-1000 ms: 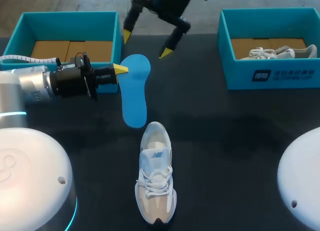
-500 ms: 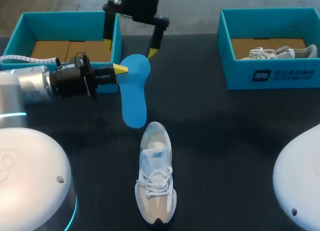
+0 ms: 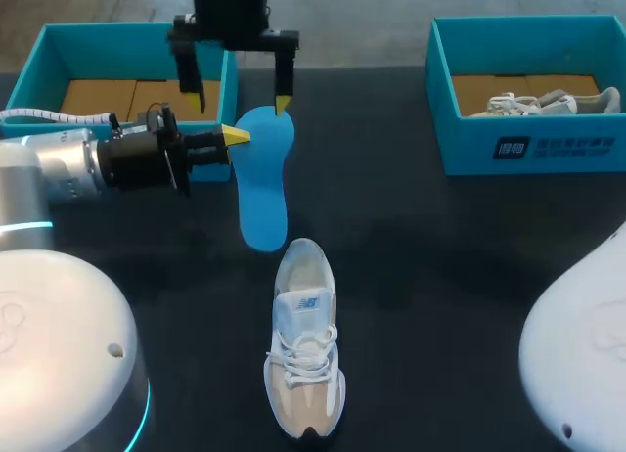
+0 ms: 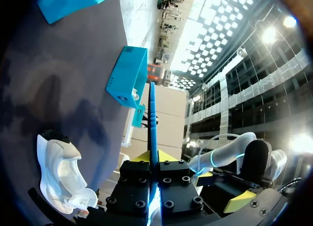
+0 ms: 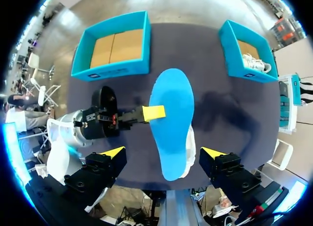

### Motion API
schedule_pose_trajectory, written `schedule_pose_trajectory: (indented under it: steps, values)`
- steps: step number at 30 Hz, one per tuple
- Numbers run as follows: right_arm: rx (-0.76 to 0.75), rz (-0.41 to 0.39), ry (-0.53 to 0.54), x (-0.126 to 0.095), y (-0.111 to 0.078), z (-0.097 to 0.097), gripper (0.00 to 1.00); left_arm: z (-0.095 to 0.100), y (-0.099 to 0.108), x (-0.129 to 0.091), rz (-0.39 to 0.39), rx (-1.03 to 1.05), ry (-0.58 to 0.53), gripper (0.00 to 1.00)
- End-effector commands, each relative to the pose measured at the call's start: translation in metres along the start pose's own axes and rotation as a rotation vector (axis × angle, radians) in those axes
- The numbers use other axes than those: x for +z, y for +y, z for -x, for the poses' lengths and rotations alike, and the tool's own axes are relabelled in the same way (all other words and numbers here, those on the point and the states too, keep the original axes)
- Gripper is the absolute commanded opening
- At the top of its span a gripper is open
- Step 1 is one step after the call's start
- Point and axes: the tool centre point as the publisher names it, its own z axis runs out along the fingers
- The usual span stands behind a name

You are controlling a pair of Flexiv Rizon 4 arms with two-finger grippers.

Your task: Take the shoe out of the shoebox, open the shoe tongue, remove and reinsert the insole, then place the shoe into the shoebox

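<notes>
The flat blue insole, clenched by one edge in the left jaws above the desk, runs lengthwise from its broad far end to its narrower end by the white shoe, the right jaws spread empty above it.

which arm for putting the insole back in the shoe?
Likely left: the left gripper is shut on the insole, just beyond the shoe. The right gripper hangs open over the insole's far end, empty.

dark table; right box holding shoes
</notes>
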Motion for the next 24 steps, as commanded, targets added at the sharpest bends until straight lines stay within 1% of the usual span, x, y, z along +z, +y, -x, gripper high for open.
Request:
schedule_pose_trajectory:
  steps: [1,5,9,11,13,14,16,18,23,24]
  values:
    - [-0.009,0.018,-0.005,-0.002,-0.003,0.000,1.00,-0.001,0.001,0.000,-0.001,0.000,-0.004,0.00]
    - [-0.020,0.024,0.045,-0.003,-0.003,0.003,1.00,-0.001,0.001,0.000,-0.001,0.000,-0.004,0.00]
    - [-0.033,0.040,0.128,-0.006,-0.004,0.008,1.00,-0.001,0.001,0.000,-0.001,0.000,-0.004,0.00]
    - [-0.038,0.044,0.183,-0.006,-0.004,0.013,1.00,-0.001,0.001,0.000,-0.001,0.000,-0.004,0.00]
    - [-0.041,0.050,0.265,-0.006,-0.004,0.019,1.00,-0.001,0.001,0.000,-0.001,0.000,-0.004,0.00]
    - [-0.037,0.047,0.289,-0.005,-0.004,0.022,1.00,-0.001,0.001,0.000,-0.001,0.000,-0.004,0.00]
    - [-0.036,0.045,0.382,-0.003,-0.004,0.029,1.00,-0.001,0.001,0.000,-0.001,0.000,-0.004,0.00]
    - [-0.023,0.036,0.442,-0.001,-0.004,0.036,1.00,-0.001,0.001,0.000,-0.001,0.000,-0.004,0.00]
    - [-0.022,0.027,0.564,-0.001,-0.005,0.048,1.00,-0.001,0.001,0.000,-0.001,0.000,-0.004,0.00]
    - [-0.015,0.019,0.574,-0.001,-0.004,0.050,1.00,-0.001,0.001,0.000,-0.001,0.000,-0.004,0.00]
